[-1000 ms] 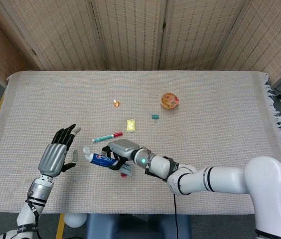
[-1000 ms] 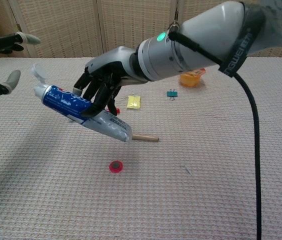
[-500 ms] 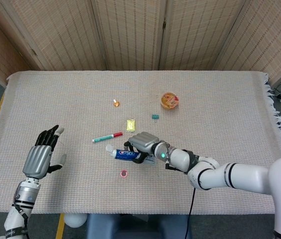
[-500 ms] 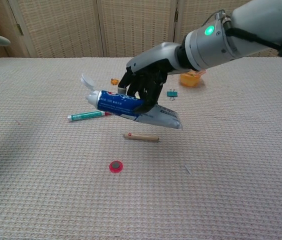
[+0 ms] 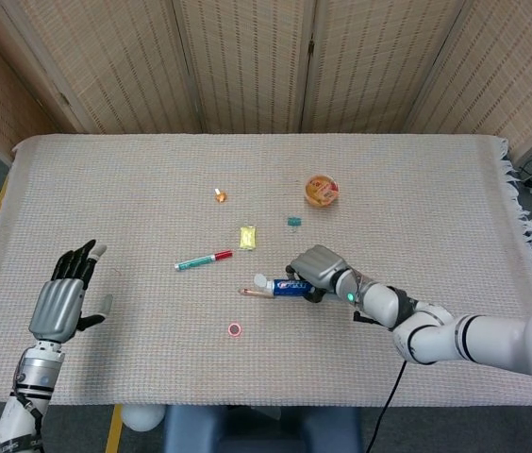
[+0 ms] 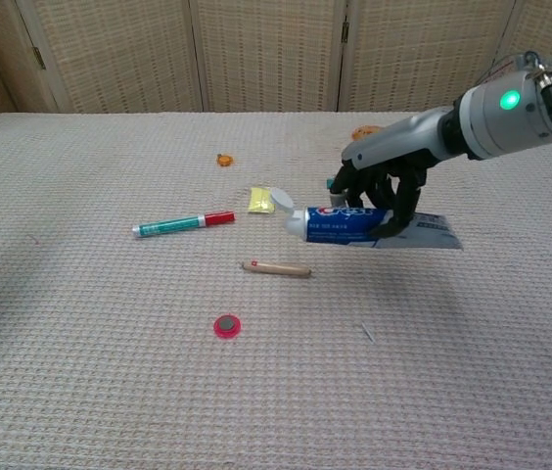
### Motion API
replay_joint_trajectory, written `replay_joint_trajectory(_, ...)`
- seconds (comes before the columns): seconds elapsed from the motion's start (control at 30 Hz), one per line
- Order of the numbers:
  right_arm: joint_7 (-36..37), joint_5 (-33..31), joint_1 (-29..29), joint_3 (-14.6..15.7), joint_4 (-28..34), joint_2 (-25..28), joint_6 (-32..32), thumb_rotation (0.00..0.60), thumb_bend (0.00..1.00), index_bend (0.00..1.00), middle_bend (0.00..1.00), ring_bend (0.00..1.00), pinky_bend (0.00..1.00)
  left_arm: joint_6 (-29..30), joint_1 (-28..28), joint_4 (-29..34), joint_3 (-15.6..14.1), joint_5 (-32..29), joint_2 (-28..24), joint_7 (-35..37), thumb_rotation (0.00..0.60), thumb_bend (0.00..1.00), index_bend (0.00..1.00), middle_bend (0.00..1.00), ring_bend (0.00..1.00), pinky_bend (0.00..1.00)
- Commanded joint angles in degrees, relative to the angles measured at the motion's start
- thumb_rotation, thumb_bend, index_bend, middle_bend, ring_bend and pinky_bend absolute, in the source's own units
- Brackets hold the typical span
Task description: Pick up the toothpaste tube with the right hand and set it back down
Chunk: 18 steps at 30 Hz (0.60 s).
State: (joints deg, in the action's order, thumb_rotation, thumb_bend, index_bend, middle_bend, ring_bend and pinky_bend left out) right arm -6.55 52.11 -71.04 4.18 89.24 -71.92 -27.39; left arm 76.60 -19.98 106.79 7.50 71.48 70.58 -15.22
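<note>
My right hand (image 5: pixel 316 267) (image 6: pixel 386 182) grips the blue and white toothpaste tube (image 6: pixel 345 223) (image 5: pixel 279 286) around its middle. The tube lies roughly level above the table, its white flip cap open and pointing to the left. It hangs over the cloth a little right of a short wooden stick (image 6: pixel 276 268). My left hand (image 5: pixel 61 297) is raised at the table's front left corner, fingers spread, holding nothing; in the chest view only a sliver of it shows at the left edge.
A green and red marker (image 6: pixel 184 224) (image 5: pixel 204 260) lies left of the tube. A red round disc (image 6: pixel 226 326) lies in front. A yellow packet (image 6: pixel 258 200), a small teal clip (image 5: pixel 293 222), an orange jelly cup (image 5: pixel 322 191) and an orange candy (image 6: pixel 223 159) lie farther back.
My right hand has carried the tube to the right, from over the red disc to past the stick, levelling it. My left hand has drawn back to the left.
</note>
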Motion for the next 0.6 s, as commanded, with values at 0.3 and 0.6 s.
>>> replay_joint_trajectory(0.3, -8.2, -3.1, 4.3, 4.9, -6.5, -5.3, -5.5, 0.6, 0.68, 0.58, 0.49, 0.55, 0.37, 0.1, 0.7, -0.7, 0.0, -0.8, -0.3, 0.3, 0.6, 0.48, 0.0, 0.0, 0.0, 0.0)
replay_joint_trajectory(0.6, -12.0, -6.3, 6.0, 5.2, -2.8, -3.4, -8.8, 0.6, 0.68, 0.03, 0.12, 0.21, 0.19, 0.6, 1.4, -0.4, -0.3, -0.4, -1.3, -0.4, 0.6, 0.47, 0.0, 0.0, 0.0, 0.0)
